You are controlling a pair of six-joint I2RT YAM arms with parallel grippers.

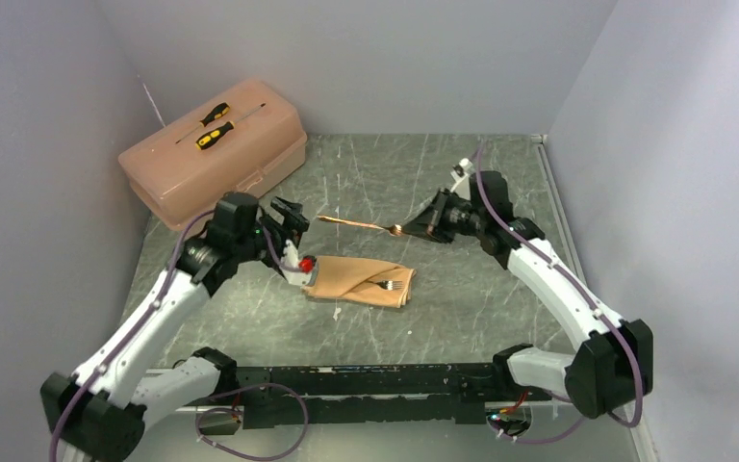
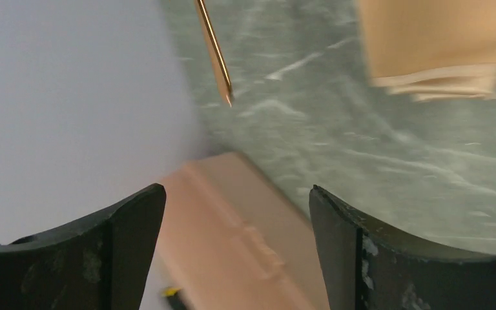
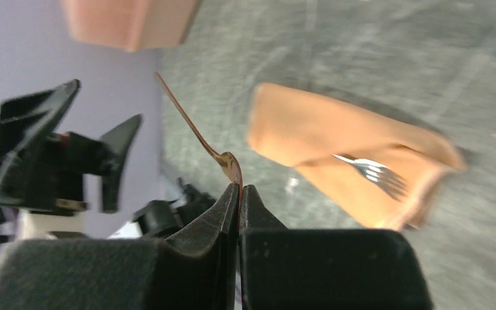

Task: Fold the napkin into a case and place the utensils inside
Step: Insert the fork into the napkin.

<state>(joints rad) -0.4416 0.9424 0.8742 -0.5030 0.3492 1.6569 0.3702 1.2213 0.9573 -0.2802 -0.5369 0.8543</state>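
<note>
Showing the folded case (image 1: 358,280) on the tabletop (image 1: 471,294) with a fork (image 1: 394,285) pocketed, while a spoon (image 1: 356,224), clamped in the right gripper (image 3: 240,194), is yet to be inserted; left gripper (image 2: 236,194) spread, empty.

**Colours on the Tabletop**

The tabletop (image 1: 462,183) is grey-green with pale marble veining. The folded napkin (image 1: 356,277) is matte peach-tan, the spoon (image 1: 356,224) coppery gold. The toolbox (image 1: 178,166) is pink, its screwdrivers (image 1: 210,139) yellow-and-black. Left claw (image 2: 236,239) and right claw (image 3: 240,194) are black.
</note>
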